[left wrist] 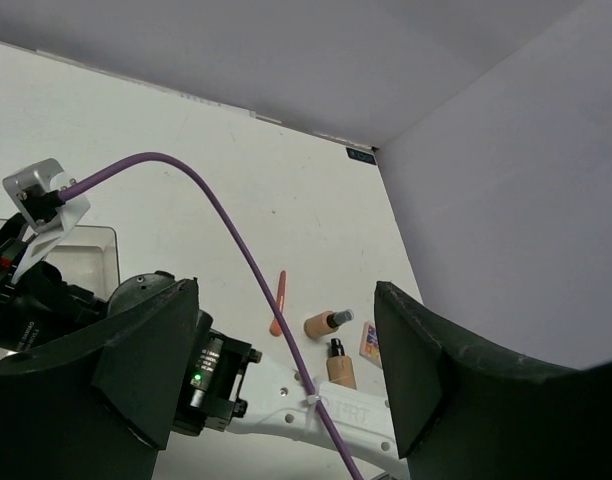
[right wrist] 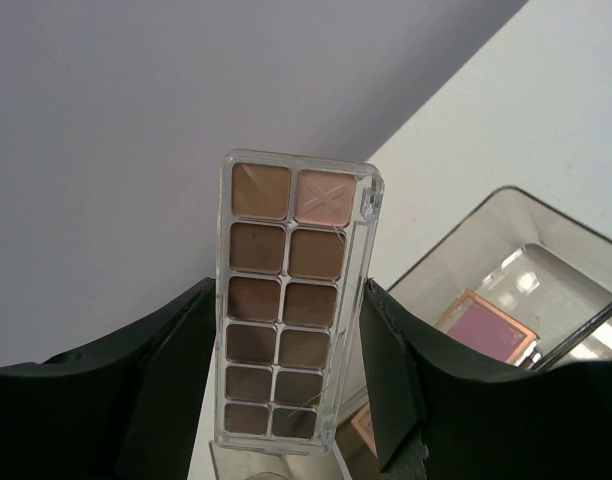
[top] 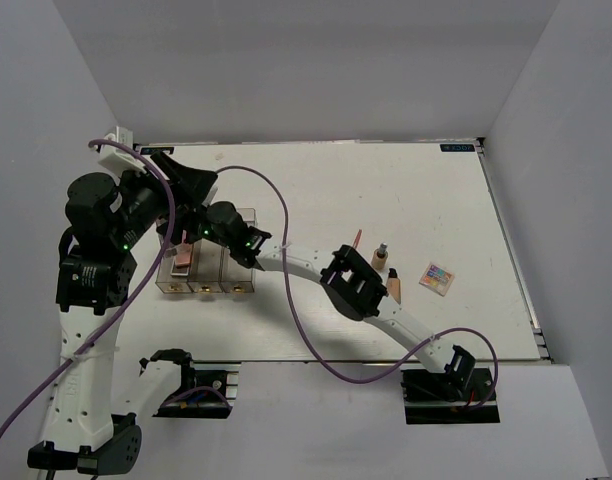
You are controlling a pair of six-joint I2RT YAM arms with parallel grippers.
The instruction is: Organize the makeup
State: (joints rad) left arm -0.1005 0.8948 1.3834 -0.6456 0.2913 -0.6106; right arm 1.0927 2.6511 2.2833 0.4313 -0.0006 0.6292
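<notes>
The right jaws pinch an eyeshadow palette [right wrist: 294, 290] by its two long edges. One black finger presses each side of its lower half, and the upper half stands free above them. The palette is held upright over the clear box [right wrist: 546, 215], with its lower end down near the box's rim. I cannot tell which compartment it hangs over.

The palette is a flat, narrow rectangle in a clear hard-plastic case with rounded corners. It holds two columns of six square pans. Most are matte browns, and the top pair is tan and pale pink, the pink one stamped with a cross.

Inside the box lies a square pink compact [right wrist: 491, 330], a rosy pan in a peach frame. The box walls are glossy and transparent and throw reflections.

The left jaws are spread wide with nothing between them, raised off the box's far left corner.

Well to the right of the box, on the white matte counter [top: 386, 190], are a thin coral stick [top: 357, 238], a beige bottle [top: 380, 255] and a second bottle [top: 394, 285], both dark-capped cylinders. Farthest from the box is a square pastel compact [top: 437, 277].
</notes>
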